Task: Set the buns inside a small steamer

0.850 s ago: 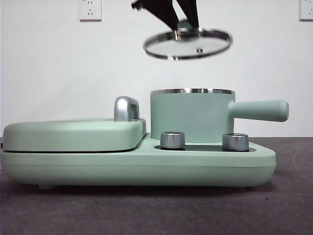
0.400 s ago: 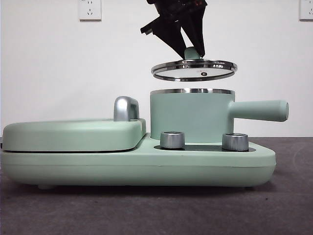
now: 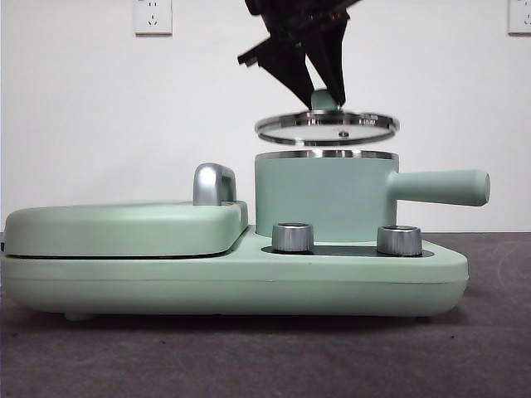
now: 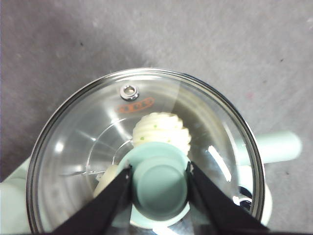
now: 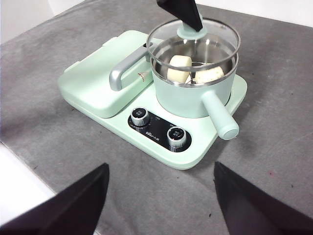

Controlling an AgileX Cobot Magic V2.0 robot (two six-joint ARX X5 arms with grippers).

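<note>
The small steamer (image 3: 323, 195) stands on the right of the mint green cooker base, its straight handle (image 3: 440, 187) pointing right. My left gripper (image 3: 323, 93) is shut on the green knob (image 4: 160, 185) of the glass lid (image 3: 326, 127) and holds the lid level, just above the steel rim. Through the glass I see the ridged bun with green specks (image 4: 161, 129) and part of the plain roll (image 4: 106, 178) inside the pot. The right wrist view shows both buns in the pot too, the plain roll (image 5: 178, 67) and the round one (image 5: 209, 74). My right gripper (image 5: 160, 169) is open, high above the table in front of the cooker.
The flat griddle lid (image 3: 124, 228) with its chrome handle (image 3: 214, 183) covers the left half of the cooker base (image 3: 249, 286). Two steel dials (image 3: 292, 237) (image 3: 399, 240) sit in front of the pot. Grey table lies all around.
The left gripper has brought the glass lid down and slightly right, from well above the pot to just over its rim. The lid has levelled out.
</note>
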